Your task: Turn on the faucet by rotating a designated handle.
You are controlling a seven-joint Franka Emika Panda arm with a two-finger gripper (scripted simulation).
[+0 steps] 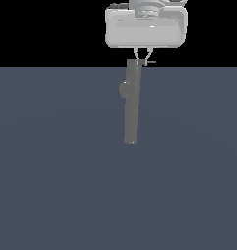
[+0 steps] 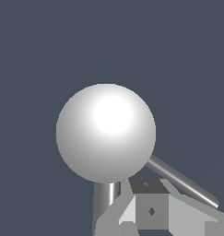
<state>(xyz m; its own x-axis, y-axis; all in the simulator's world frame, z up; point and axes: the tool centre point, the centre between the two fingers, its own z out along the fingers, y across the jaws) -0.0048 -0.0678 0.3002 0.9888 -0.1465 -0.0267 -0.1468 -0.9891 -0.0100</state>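
**Gripper poised at the faucet cap above a bare slate floor**

Closest to the exterior camera, a flat, unmarked slate-blue floor (image 1: pixel 51 195) fills the lower part of the picture. It carries no texture, seams or shadows and runs back to a straight horizon line. The faucet (image 1: pixel 131 102) rises from this floor as a slim, dark grey column, its foot planted a little to the exterior view's right of centre. Partway up the column, on the side toward the exterior view's left, sits a small round bulge (image 1: pixel 123 89). At the faucet's top a squarish cap reaches the horizon, and the handle (image 1: pixel 150 62), a short thin rod, juts from the cap toward the exterior view's right. Directly above the cap hangs the broad, pale grey gripper (image 1: pixel 142 53). Its two thin fingers (image 1: pixel 136 52) converge downward, tips close together at the cap beside the handle. Whether they pinch anything cannot be told. Behind the faucet, above the horizon, the background is plain black.

In the wrist view a bright pale sphere (image 2: pixel 105 132) dominates over the same slate floor (image 2: pixel 39 46).
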